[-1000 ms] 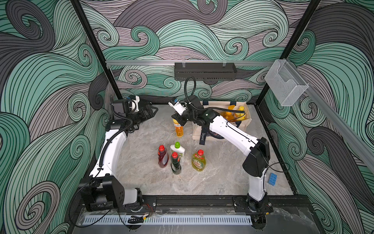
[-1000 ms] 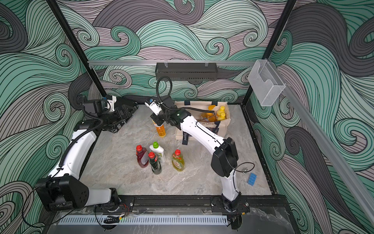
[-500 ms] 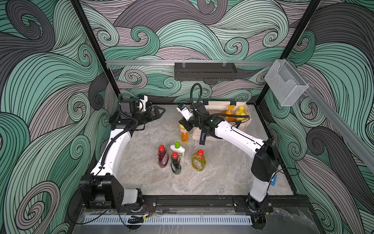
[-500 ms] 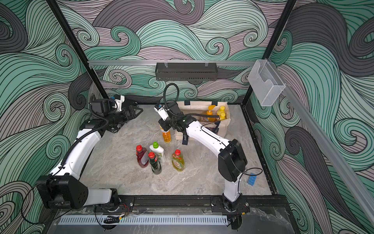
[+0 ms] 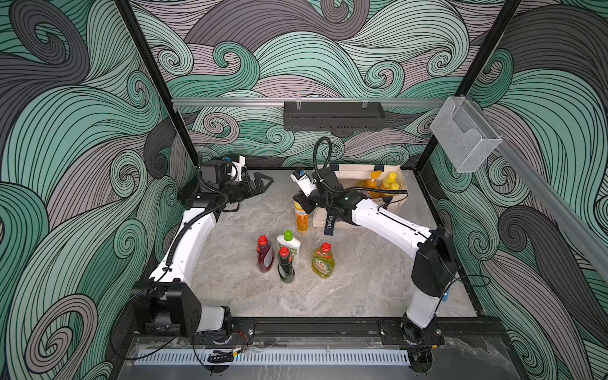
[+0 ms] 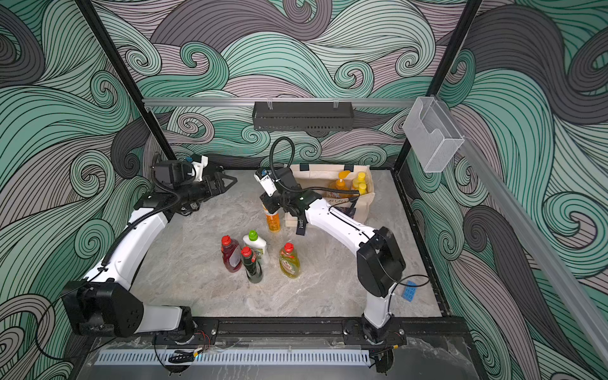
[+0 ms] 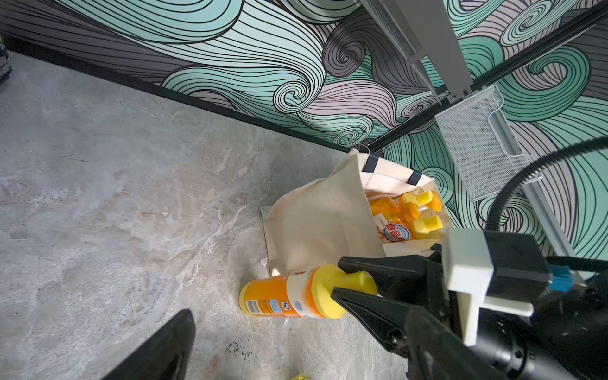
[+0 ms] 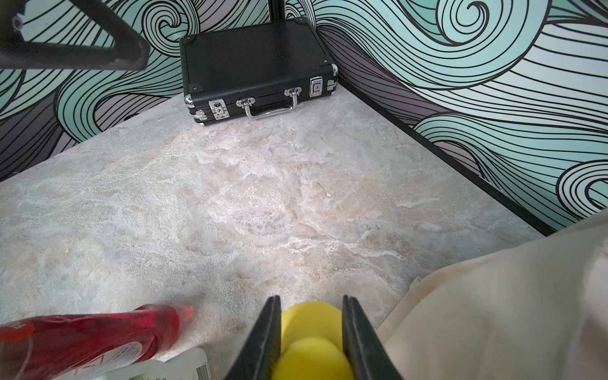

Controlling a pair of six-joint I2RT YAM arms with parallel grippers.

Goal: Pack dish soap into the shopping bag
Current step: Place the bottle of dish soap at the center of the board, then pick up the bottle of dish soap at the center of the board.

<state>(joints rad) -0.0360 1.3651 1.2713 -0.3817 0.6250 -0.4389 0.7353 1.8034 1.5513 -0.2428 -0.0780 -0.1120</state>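
Your right tool is clenched on the yellow cap of the orange bottle, holding it upright just beside the shopping bag, probably to set it down on the counter. Mouth room looks tight: three bottles already inside. Your left tool hangs released, well apart, over open counter.

Bottle cluster crowds table centre; open room beyond
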